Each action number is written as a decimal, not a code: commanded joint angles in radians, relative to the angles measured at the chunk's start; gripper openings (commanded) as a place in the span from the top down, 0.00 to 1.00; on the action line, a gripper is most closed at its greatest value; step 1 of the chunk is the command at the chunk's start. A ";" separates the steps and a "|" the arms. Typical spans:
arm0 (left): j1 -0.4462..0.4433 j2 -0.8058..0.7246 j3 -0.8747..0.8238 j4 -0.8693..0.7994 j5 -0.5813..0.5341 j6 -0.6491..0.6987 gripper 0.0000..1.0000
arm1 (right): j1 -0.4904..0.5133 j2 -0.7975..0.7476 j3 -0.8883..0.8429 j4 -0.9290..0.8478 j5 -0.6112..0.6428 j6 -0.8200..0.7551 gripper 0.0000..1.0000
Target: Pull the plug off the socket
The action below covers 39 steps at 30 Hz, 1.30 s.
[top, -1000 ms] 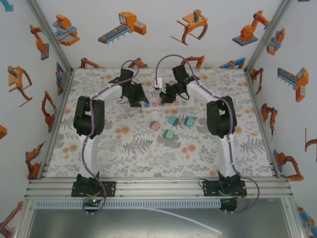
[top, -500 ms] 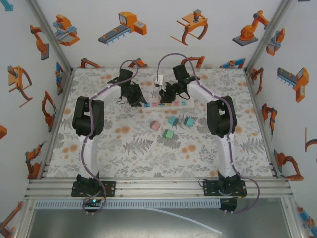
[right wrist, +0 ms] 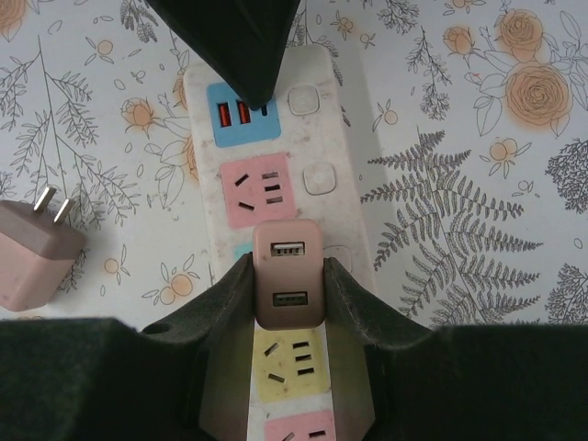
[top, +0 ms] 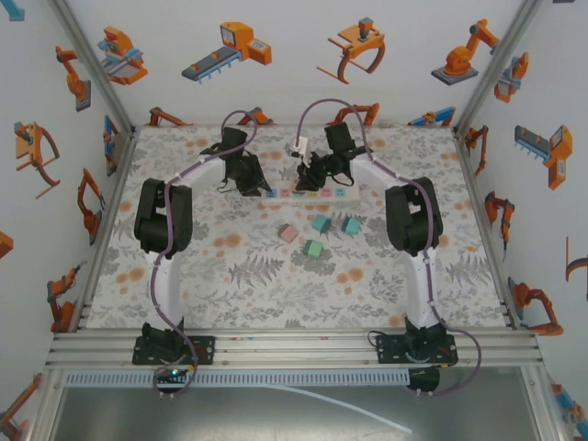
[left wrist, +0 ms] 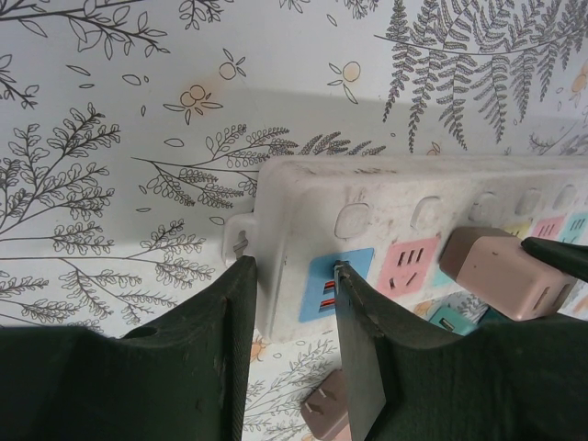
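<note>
From above, the socket point(top: 310, 195) is lying across the far middle of the table point(top: 184, 266). The left gripper point(top: 257, 182) is bearing on its left end and the right gripper point(top: 309, 173) is working over its middle. At this size I cannot tell whether the strip is lifting; if it is rising with the pull, nothing is coming free.

At the left wrist, the left gripper point(left wrist: 292, 266) is closing narrowly on the socket's end. One finger point(left wrist: 230, 349) is lying against the end face and the other is pressing on the blue USB panel point(left wrist: 335, 287). That purchase is looking shallow and may be prone to sliding off once the pull loads it.

At the right wrist, the right gripper point(right wrist: 288, 264) is clamping the plug point(right wrist: 288, 299) by its smooth sides, and the plug is sitting over the strip between the pink and yellow outlets. The pads may be slipping upward off it, and a tilted pull risks jamming the prongs.
</note>
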 commanded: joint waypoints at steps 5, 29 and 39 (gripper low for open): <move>-0.003 0.095 -0.052 -0.134 -0.172 0.048 0.61 | -0.011 -0.102 0.011 0.183 -0.093 0.070 1.00; -0.003 0.123 -0.030 -0.169 -0.207 0.080 0.61 | -0.072 -0.191 -0.077 0.262 -0.173 0.019 1.00; -0.005 0.010 -0.035 -0.126 -0.146 0.099 0.32 | -0.071 -0.278 -0.185 0.464 -0.091 0.235 1.00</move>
